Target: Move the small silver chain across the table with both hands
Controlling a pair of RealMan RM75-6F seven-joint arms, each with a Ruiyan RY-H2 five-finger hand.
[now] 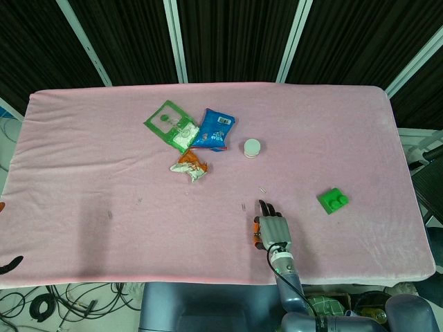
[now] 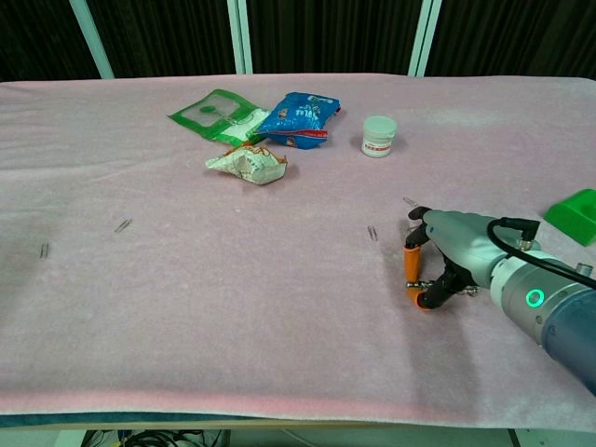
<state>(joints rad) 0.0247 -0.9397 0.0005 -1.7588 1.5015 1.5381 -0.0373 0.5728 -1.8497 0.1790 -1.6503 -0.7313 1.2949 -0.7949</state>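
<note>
Pink cloth covers the counter (image 1: 83,138), dark slatted panels behind. Right robot hand (image 1: 269,225) rests low on the cloth near the front edge, fingers curled downward, apparently pinching something. Left robot hand barely shows at the frame's edge, state unreadable.

Small silver chain (image 2: 372,232): probably the short metallic link-like piece caught between the right robot hand's fingers. Similar silver bits (image 2: 122,225) lie well to the left; too small to identify for certain.

Progress: judged early. Chain appears grasped, transfer across and handover to the other hand remain. Snack packets (image 1: 213,129), white jar (image 1: 252,147) and green block (image 1: 333,200) sit farther back.
</note>
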